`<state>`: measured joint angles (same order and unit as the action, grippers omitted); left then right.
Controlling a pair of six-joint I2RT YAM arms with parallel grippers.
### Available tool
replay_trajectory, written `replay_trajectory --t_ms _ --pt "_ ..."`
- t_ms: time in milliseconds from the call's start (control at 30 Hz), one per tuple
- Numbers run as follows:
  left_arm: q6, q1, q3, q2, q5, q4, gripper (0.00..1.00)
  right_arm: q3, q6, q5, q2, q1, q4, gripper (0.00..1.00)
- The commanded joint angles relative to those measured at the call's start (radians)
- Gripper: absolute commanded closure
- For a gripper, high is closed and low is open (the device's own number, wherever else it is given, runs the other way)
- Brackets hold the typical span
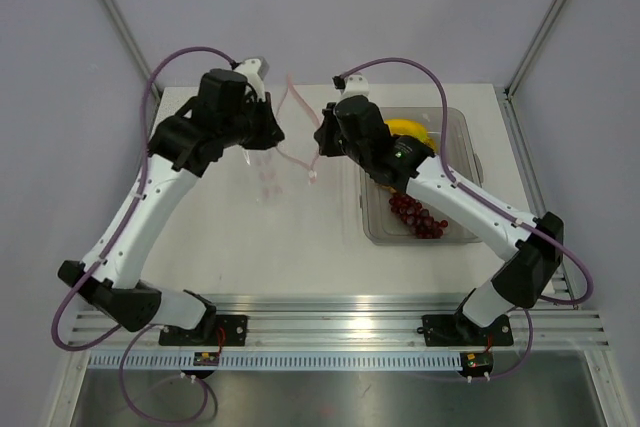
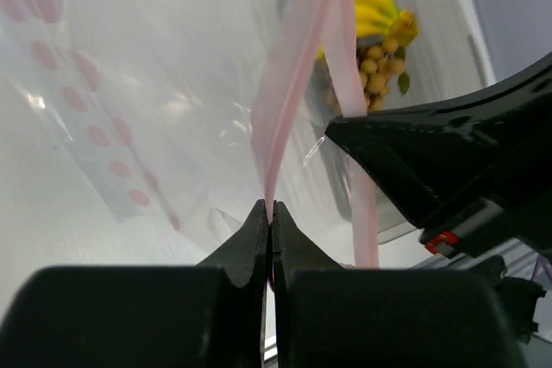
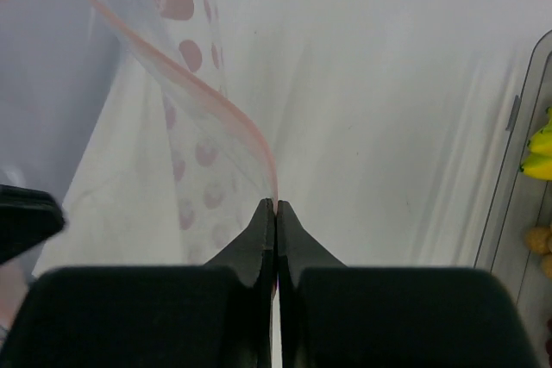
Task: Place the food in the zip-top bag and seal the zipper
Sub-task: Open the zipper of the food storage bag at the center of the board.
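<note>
Left arm (image 1: 135, 222) and right arm (image 1: 470, 207) both swing outward from their bases. Their white links then angle inward and forward, so the wrists face each other.

Left gripper (image 2: 270, 208): fingers pressed tip to tip, pinching the zipper (image 2: 297, 66).

Right gripper (image 3: 275, 204): fingers likewise closed, clamped on the opposite strip.

The two grippers are near each other, apart.

Clear rigid tray (image 1: 464, 137) on right side of white table (image 1: 300, 242).
</note>
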<state>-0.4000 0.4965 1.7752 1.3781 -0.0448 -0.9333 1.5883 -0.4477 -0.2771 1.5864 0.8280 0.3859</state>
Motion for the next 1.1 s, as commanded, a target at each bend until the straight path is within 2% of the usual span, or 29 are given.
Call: replay_trajectory --t_ms 0,67,200,333,500,567,667,700,733,800,900,1000,1067 --pt "0.01 0.045 -0.144 0.071 -0.039 0.016 1.0 -0.068 -0.037 -0.01 -0.014 -0.006 -0.024 1.0" --pt "-0.006 0.083 -0.259 0.101 -0.036 0.083 1.0 -0.132 -0.069 -0.046 -0.005 -0.004 0.008 1.0" --pt "-0.03 0.116 -0.336 0.116 -0.059 0.14 1.0 -0.266 -0.12 -0.094 -0.054 -0.006 0.015 1.0" --pt "-0.02 0.122 -0.286 0.119 -0.072 0.136 1.0 -0.323 -0.146 -0.14 -0.115 -0.006 0.031 1.0" --pt "0.003 0.122 -0.217 0.128 -0.063 0.113 1.0 -0.314 -0.129 -0.137 -0.132 -0.007 0.035 1.0" --pt "0.038 0.12 -0.125 0.147 -0.021 0.053 1.0 -0.291 -0.129 -0.11 -0.129 -0.006 0.013 1.0" --pt "0.148 0.116 0.016 0.174 0.141 -0.08 1.0 -0.196 -0.131 0.001 -0.082 -0.007 -0.027 1.0" --pt "0.17 0.113 0.127 0.188 0.214 -0.114 1.0 -0.165 -0.14 0.065 -0.051 -0.004 -0.044 1.0" --pt "0.188 0.109 0.174 0.193 0.244 -0.163 1.0 -0.116 -0.147 0.1 -0.039 -0.004 -0.059 1.0" --pt "0.234 0.105 0.303 0.191 0.29 -0.194 1.0 -0.094 -0.184 0.204 -0.02 -0.004 -0.138 1.0" --pt "0.248 0.106 0.368 0.179 0.28 -0.217 1.0 -0.118 -0.233 0.257 -0.023 -0.001 -0.227 1.0" --pt "0.234 0.106 0.267 0.154 0.226 -0.176 1.0 -0.194 -0.269 0.205 -0.045 -0.001 -0.262 1.0" --pt "0.225 0.106 0.069 0.128 0.204 -0.098 1.0 -0.257 -0.281 0.171 -0.045 -0.007 -0.24 1.0"
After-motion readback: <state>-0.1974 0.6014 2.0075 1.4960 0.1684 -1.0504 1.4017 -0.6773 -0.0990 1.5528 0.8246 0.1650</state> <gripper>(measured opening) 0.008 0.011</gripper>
